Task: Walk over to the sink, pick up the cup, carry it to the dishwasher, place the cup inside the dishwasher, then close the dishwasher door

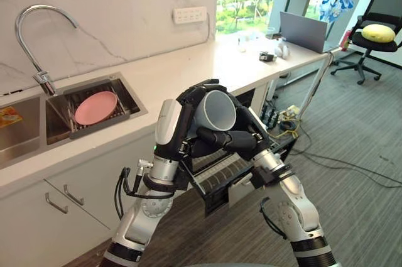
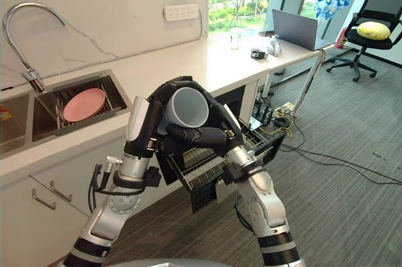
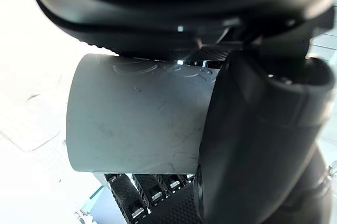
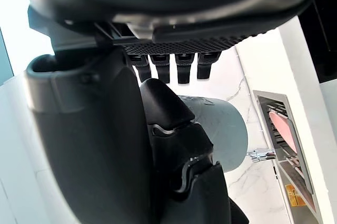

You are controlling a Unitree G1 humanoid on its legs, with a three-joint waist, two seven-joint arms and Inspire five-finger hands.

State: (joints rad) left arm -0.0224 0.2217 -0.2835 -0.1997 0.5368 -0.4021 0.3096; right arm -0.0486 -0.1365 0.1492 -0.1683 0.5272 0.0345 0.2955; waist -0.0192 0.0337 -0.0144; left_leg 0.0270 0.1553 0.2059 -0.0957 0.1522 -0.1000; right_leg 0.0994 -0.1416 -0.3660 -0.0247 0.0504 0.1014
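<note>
The cup (image 1: 217, 111) is being held in the air just over the open dishwasher (image 1: 217, 178), with the left hand (image 1: 186, 115) and the right hand (image 1: 233, 139) both being curled round its smooth sides, and it is being judged light, hard and a bit slippery.

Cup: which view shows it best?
Right eye view: the grey cup faces the camera mouth-on, clasped between the left hand and right hand. Left eye view is similar. Left wrist view shows its side wall, and right wrist view shows part of it.
</note>
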